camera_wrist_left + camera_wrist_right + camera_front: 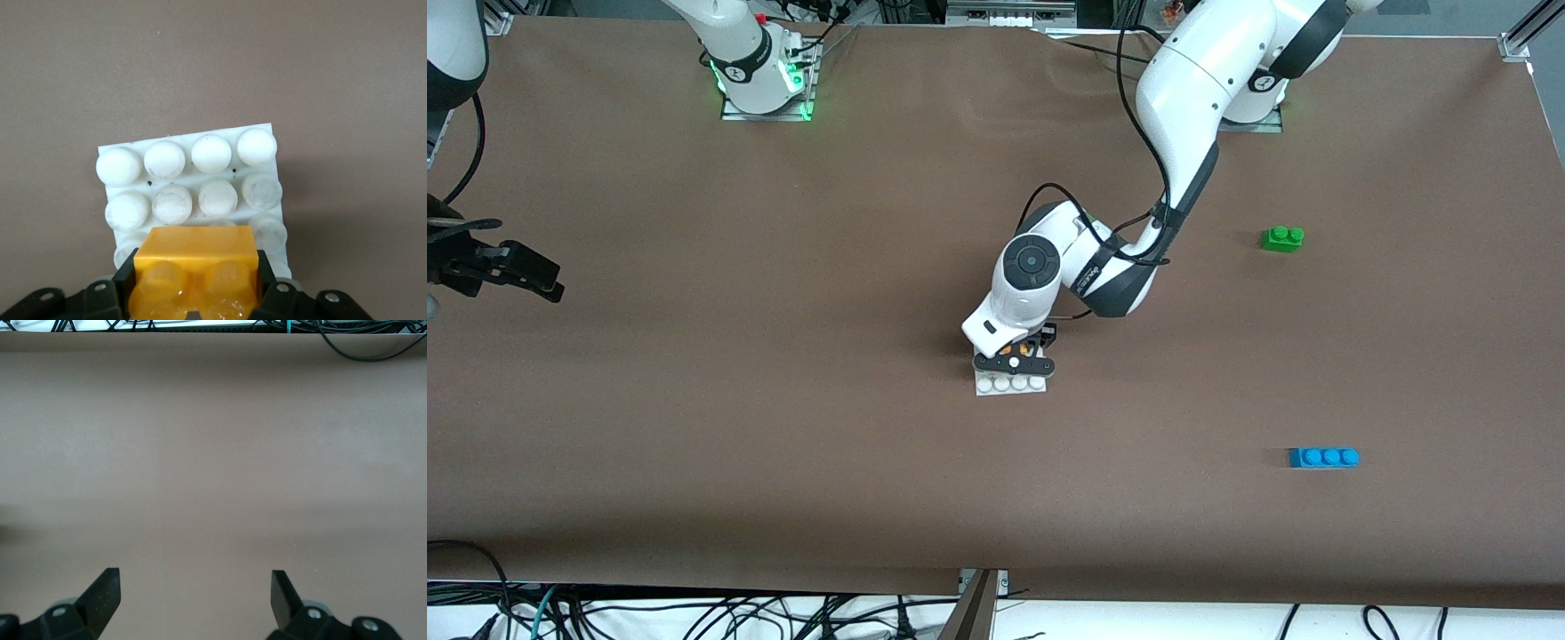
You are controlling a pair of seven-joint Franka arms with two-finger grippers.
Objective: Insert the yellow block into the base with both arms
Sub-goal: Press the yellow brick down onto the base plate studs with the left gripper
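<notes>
The white studded base (1009, 385) lies in the middle of the table. My left gripper (1014, 359) is down over the part of it farther from the front camera, shut on the yellow block (1015, 350). In the left wrist view the yellow block (195, 263) sits between the black fingers (124, 283) of the left gripper (195, 287), over studs of the base (187, 175). I cannot tell whether it is pressed onto them. Two rows of studs show bare. My right gripper (547, 280) waits over bare table at the right arm's end; the right wrist view shows this gripper (195, 587) open and empty.
A green two-stud brick (1282, 238) lies toward the left arm's end, farther from the front camera than the base. A blue three-stud brick (1323, 457) lies at that same end, nearer to the camera. Cables hang past the table's near edge (978, 591).
</notes>
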